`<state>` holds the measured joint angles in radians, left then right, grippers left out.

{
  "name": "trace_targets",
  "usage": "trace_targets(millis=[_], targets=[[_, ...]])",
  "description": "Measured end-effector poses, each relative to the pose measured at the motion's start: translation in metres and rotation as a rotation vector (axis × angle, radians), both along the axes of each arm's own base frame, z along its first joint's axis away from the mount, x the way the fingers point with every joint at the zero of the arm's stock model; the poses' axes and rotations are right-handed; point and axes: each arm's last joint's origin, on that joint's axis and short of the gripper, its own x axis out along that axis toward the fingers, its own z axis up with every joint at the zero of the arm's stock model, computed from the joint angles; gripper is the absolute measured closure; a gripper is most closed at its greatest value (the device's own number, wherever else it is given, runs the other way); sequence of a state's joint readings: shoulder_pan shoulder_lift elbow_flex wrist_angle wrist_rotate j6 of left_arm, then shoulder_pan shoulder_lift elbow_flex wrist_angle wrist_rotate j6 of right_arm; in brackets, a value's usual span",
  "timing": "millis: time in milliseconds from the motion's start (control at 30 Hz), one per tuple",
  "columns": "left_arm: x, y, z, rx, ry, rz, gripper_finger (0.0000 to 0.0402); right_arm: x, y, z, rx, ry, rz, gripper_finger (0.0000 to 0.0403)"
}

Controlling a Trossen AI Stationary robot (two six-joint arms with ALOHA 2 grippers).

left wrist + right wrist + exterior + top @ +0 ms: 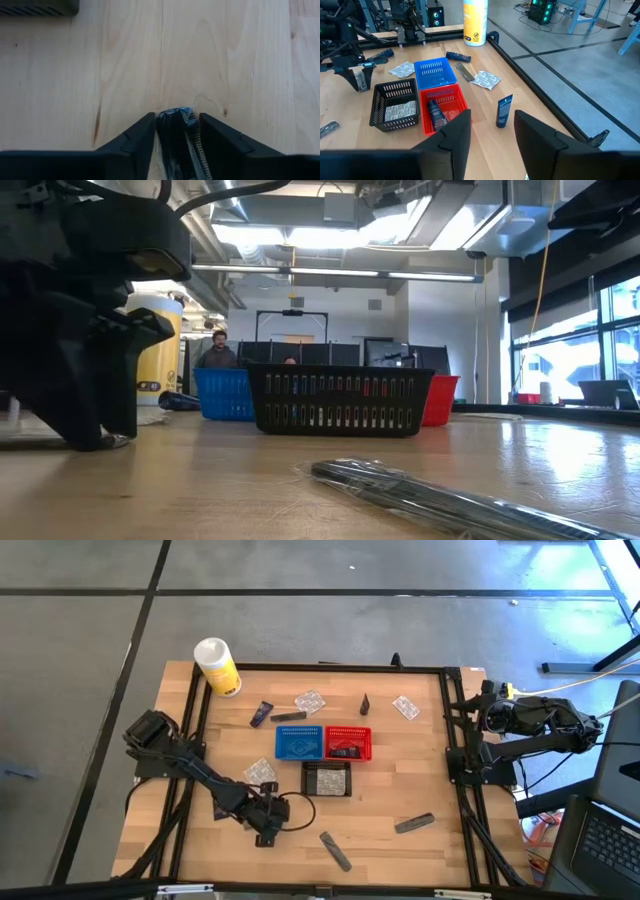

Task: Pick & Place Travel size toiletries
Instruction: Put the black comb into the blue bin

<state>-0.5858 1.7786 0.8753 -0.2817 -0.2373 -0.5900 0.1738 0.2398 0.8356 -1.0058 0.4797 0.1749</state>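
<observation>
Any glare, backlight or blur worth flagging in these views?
Low view: bright ceiling lights and windows backlight the left hand into silhouette; the wrapped item nearest the lens is soft. High view: window glare washes the floor at top right. Left wrist view: evenly lit tabletop.

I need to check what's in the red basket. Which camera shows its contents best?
The right wrist view: it looks down into the red basket, where a dark navy tube lies. The high view shows a dark shape inside. The low view shows only a side. The left wrist view misses it.
</observation>
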Motion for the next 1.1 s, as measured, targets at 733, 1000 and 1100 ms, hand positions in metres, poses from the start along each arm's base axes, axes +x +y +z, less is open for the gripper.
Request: trace_targets(millis=[733,1000,1100], targets=[[0.005,-0.004,0.01,0.018,0.003,-0.049,0.0298,0.0,0.0,0.0,0.0,0.0,0.0,0.028],[0.011,-0.009,0.028,0.068,0.067,-0.099,0.0299,0.0,0.0,0.0,0.0,0.0,0.0,0.0291],[0.014,-0.009,0.032,0.11,0.056,-0.113,0.0299,0.0,0.0,0.0,0.0,0.0,0.0,0.0294]])
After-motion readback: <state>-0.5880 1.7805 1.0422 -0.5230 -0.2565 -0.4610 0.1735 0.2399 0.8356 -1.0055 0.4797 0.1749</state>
